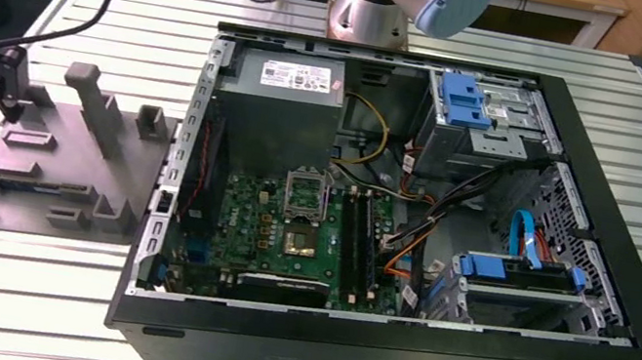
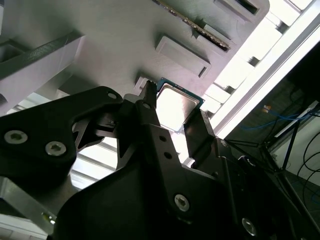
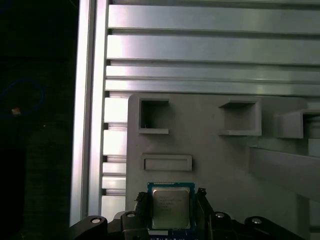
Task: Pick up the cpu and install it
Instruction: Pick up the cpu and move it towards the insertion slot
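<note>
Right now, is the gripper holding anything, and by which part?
The cpu: the fingers of the gripper clamp its two opposite side edges, over the grey fixture plate.

Silvery cpu point(image 3: 170, 207) with teal rim, grey fixture point(image 3: 220, 155), black pincer point(image 3: 172, 199).

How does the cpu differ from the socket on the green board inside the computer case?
The cpu is clamped in the gripper at the grey fixture plate; the socket sits fixed on the green board inside the computer case. The cpu shows a solid silvery top; the socket is a metal frame around a darker middle. Both are square.
</note>
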Tool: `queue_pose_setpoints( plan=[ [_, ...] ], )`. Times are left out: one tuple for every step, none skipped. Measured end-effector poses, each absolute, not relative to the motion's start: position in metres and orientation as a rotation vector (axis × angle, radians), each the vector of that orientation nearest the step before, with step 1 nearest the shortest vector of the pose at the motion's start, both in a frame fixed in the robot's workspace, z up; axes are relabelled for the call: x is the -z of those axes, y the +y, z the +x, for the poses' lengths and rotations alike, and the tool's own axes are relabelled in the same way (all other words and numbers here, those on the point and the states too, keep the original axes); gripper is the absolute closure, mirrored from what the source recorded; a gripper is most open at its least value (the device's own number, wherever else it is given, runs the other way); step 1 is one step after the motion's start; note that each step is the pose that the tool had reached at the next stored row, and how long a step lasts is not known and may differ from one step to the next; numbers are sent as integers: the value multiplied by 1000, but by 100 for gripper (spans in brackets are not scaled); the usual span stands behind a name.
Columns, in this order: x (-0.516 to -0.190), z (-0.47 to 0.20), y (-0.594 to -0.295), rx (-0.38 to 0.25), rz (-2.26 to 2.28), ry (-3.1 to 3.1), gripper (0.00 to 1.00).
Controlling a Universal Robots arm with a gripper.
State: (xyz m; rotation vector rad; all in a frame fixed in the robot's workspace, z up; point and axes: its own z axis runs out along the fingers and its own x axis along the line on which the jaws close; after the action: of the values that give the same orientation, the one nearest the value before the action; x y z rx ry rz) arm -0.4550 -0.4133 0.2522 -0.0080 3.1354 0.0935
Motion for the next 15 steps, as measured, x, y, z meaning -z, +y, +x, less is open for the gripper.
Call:
queue_pose_setpoints(
  plan=[
    [-253, -455, -413, -93, -8, 3136, 53],
    [-253, -455, -413, -93, -8, 3135, 53],
    [-254, -455, -413, -93, -8, 3135, 53],
    [-255, -455, -413, -93, -8, 3135, 53],
    [-255, -455, -413, -93, -8, 3135, 53],
    [-256, -455, -413, -93, -8, 3135, 53],
    [-256, -455, -413, -94, -8, 3135, 53],
    [-257, -455, -413, -93, -8, 3135, 53],
    [-258, -455, -413, -93, -8, 3136, 53],
    [-258, -455, -413, -93, -8, 3135, 53],
    [-259, -455, -413, -93, -8, 3136, 53],
    [-259, -455, -413, -93, -8, 3136, 53],
    [-260, -455, -413, -94, -8, 3135, 53],
    [-261, -455, -413, -93, -8, 3135, 53],
    [-261, -455, -413, -93, -8, 3136, 53]
  ],
)
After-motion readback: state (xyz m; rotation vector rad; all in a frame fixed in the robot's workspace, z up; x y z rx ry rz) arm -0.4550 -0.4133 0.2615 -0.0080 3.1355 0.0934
